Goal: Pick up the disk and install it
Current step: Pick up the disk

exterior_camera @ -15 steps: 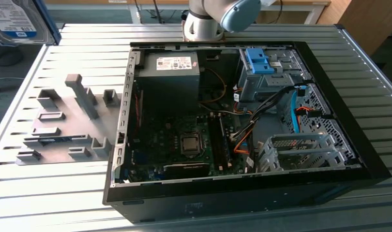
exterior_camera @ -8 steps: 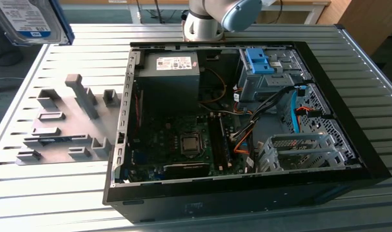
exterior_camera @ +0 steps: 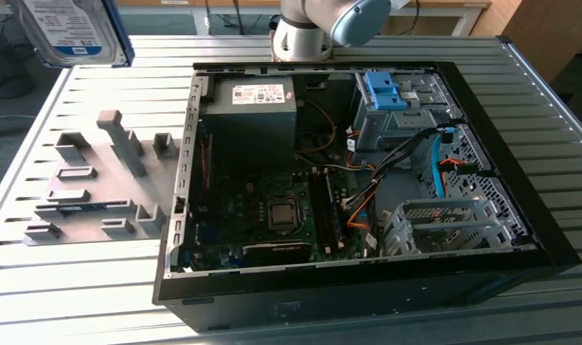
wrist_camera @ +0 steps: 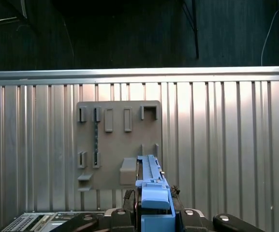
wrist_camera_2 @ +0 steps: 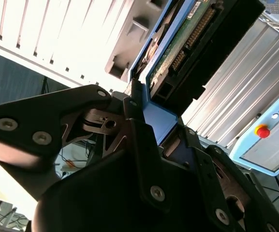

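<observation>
The disk (exterior_camera: 70, 29) hangs high above the slatted table at the exterior view's far left corner, its white-and-blue label facing the camera and its blue carrier frame along one side. In the second wrist view my gripper (wrist_camera_2: 158, 121) is shut on the disk (wrist_camera_2: 197, 34), clamping the blue carrier end, and the drive's green circuit board underside shows. The first wrist view looks down past the gripper (wrist_camera: 151, 215) along the disk's blue carrier edge (wrist_camera: 151, 186) to the table far below.
An open computer case (exterior_camera: 368, 291) lies on the table with a dark grey power supply (exterior_camera: 251, 122), a blue bracket (exterior_camera: 382, 90) in the upper bay and a metal drive cage (exterior_camera: 445, 226). A grey fixture plate (exterior_camera: 90, 187) with several holders sits beside the case. The robot base (exterior_camera: 320, 29) stands behind.
</observation>
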